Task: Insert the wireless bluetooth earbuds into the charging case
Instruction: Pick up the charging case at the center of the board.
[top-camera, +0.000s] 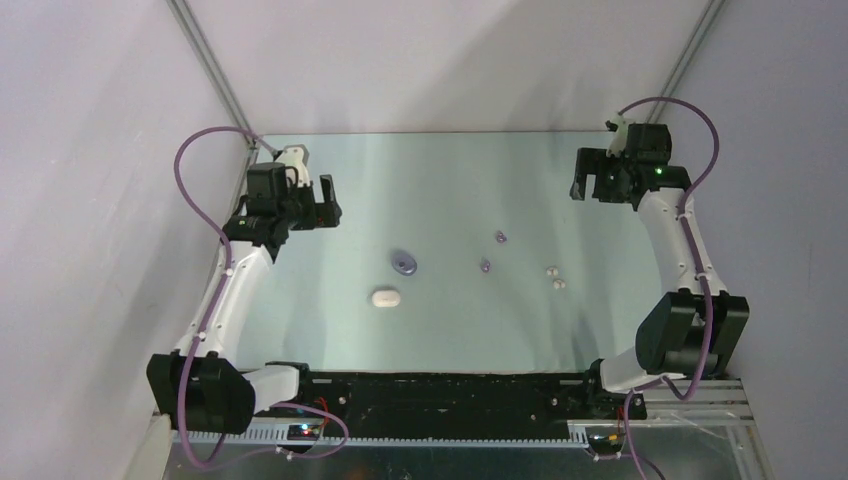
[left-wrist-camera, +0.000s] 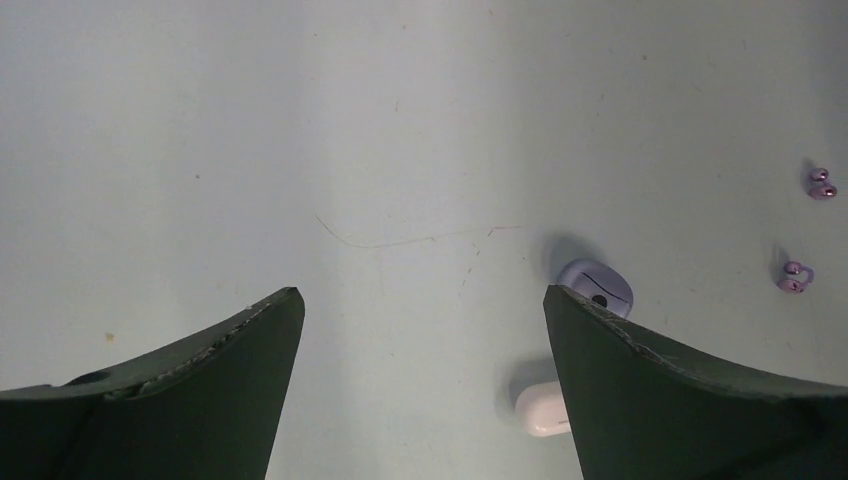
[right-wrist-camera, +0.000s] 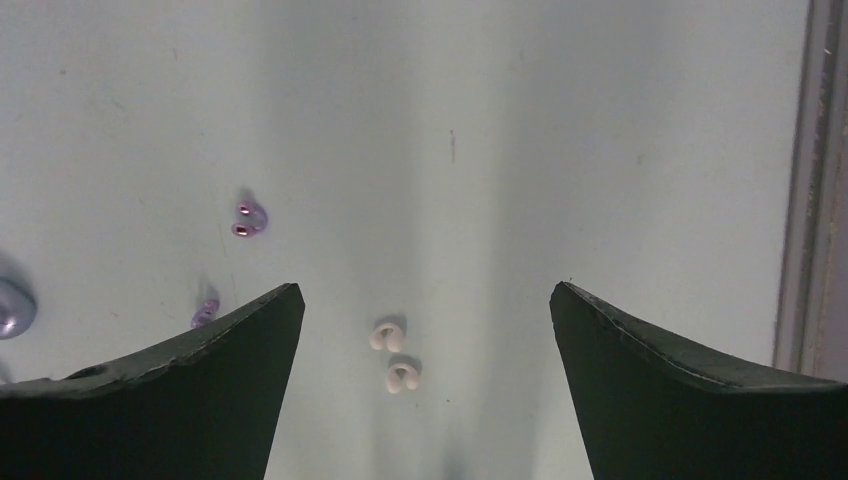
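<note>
Between left tool (top-camera: 326, 204) and right tool (top-camera: 592, 186), earbuds (top-camera: 551, 270)

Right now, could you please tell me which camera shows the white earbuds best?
The right wrist view: the white earbuds lie close together near mid-frame, their curved shapes clear. The top view shows them only as two pale specks; the left wrist view does not show them.

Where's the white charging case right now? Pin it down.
In the top view the white case lies left of centre on the table, just on the near side of the purple case and apart from it.
</note>
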